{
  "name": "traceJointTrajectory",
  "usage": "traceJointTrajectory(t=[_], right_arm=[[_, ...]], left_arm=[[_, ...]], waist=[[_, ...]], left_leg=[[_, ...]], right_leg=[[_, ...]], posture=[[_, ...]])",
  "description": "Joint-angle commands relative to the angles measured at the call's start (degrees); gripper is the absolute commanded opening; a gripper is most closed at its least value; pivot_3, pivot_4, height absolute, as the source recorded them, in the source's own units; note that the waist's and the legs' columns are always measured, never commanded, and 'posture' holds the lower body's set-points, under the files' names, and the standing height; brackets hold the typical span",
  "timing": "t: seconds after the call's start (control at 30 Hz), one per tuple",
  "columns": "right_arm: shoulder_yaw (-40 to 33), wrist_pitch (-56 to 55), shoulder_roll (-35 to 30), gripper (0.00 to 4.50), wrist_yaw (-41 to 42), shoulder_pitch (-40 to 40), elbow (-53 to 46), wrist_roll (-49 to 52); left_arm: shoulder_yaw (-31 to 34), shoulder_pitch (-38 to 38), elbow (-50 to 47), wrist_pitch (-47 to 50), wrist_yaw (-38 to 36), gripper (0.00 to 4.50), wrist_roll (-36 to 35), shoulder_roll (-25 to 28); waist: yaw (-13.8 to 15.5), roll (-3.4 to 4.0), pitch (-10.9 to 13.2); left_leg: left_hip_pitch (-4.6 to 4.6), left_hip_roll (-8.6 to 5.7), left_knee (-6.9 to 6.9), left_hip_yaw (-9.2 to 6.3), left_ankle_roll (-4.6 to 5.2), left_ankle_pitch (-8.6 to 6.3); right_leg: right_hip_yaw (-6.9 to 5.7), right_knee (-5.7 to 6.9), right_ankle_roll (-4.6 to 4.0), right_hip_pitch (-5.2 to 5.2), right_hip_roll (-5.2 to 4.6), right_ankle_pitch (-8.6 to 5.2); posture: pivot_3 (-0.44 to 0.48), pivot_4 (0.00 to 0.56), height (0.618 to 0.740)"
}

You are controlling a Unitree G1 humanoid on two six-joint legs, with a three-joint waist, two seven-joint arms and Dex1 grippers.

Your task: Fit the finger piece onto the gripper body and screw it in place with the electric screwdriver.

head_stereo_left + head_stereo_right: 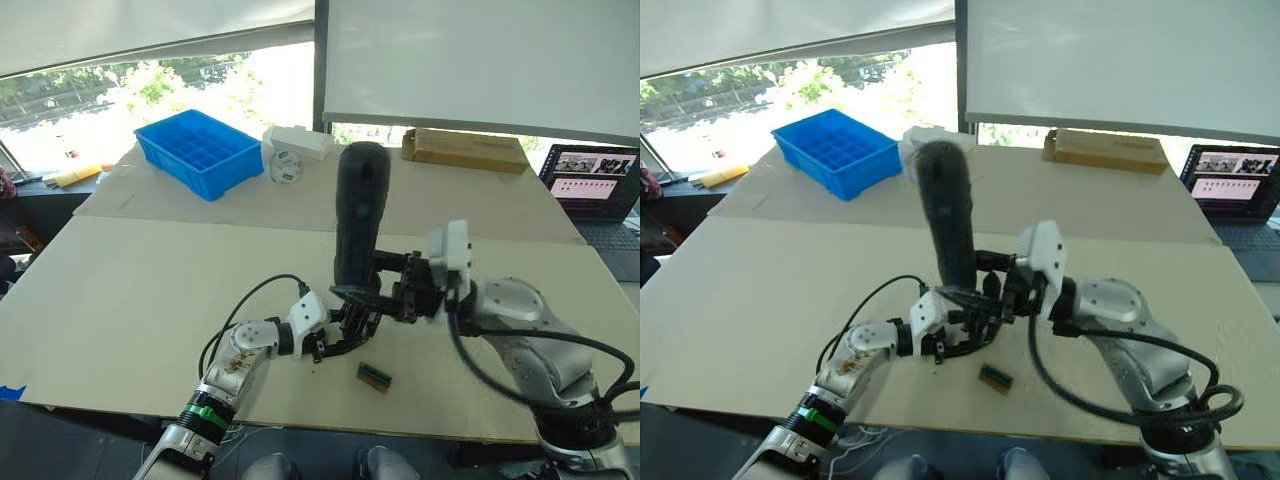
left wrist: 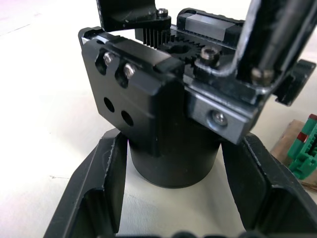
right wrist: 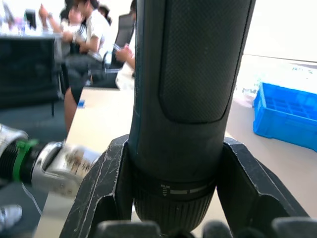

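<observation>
My left gripper (image 1: 345,335) is shut on the round base of the gripper body (image 2: 168,148), low over the table near its front edge; its fingers (image 2: 106,188) press the base from both sides. The electric screwdriver (image 1: 360,210) stands nearly upright over the body, tip down, and my right gripper (image 1: 388,288) is shut around its lower end. In the right wrist view its barrel (image 3: 183,89) sits between that gripper's fingers (image 3: 101,191). A black part with a screw head, apparently the finger piece (image 2: 130,14), sits at the body's top far edge.
A small green-and-tan block (image 1: 374,376) lies just in front of the body. At the table's back are a blue bin (image 1: 200,150), a white box (image 1: 298,142), a tape roll (image 1: 286,166) and a cardboard box (image 1: 465,148). A laptop (image 1: 595,190) sits far right.
</observation>
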Motion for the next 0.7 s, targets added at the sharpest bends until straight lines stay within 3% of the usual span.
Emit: traceJointTrajectory(t=[0.03,0.37,0.43,0.53,0.7], right_arm=[[-5.70,-1.19,-1.34,1.94,1.90,-4.96,-4.68,6.27],[-9.70,2.36,-5.02,1.94,0.15,-7.03,-7.79,12.91],[-11.99,5.39,-8.17,1.94,-0.45,-6.99,-9.92,18.20],[-15.34,8.86,-12.67,1.94,-2.57,-6.41,-12.04,25.50],[-26.16,16.16,-23.99,1.94,-4.58,-3.38,-8.60,37.14]], left_arm=[[-1.49,0.34,3.50,1.50,1.05,2.30,2.46,0.44],[0.16,0.23,4.41,2.14,2.76,2.30,0.40,-0.80],[1.19,0.89,2.84,2.05,2.38,3.35,-0.57,0.01],[2.10,2.46,-0.25,2.54,1.34,4.41,-1.45,2.26],[7.19,7.09,-7.48,3.31,-2.29,4.41,-5.77,10.07]], waist=[[0.15,0.03,0.02],[0.44,0.03,0.03],[0.42,0.02,0.03],[0.04,0.01,0.05],[-0.76,-0.02,0.13]], left_leg=[[-0.06,-0.03,0.01,0.00,-0.03,0.03],[-0.06,-0.08,0.22,-0.05,0.14,-0.05],[-0.08,-0.07,0.22,-0.06,0.15,-0.05],[-0.12,-0.06,0.13,-0.06,0.13,-0.04],[-0.01,0.07,-0.15,-0.07,-0.16,0.12]], right_leg=[[-0.05,0.00,0.00,-0.05,0.03,0.07],[-0.25,-0.10,0.12,0.11,-0.12,0.14],[-0.22,-0.09,0.12,0.09,-0.13,0.14],[-0.20,-0.08,0.09,0.01,-0.14,0.16],[-0.20,-0.07,-0.18,-0.05,-0.01,0.04]], posture=[[0.000,0.150,0.740],[0.000,0.150,0.740],[0.000,0.150,0.740],[0.000,0.150,0.740],[0.000,0.150,0.740]])
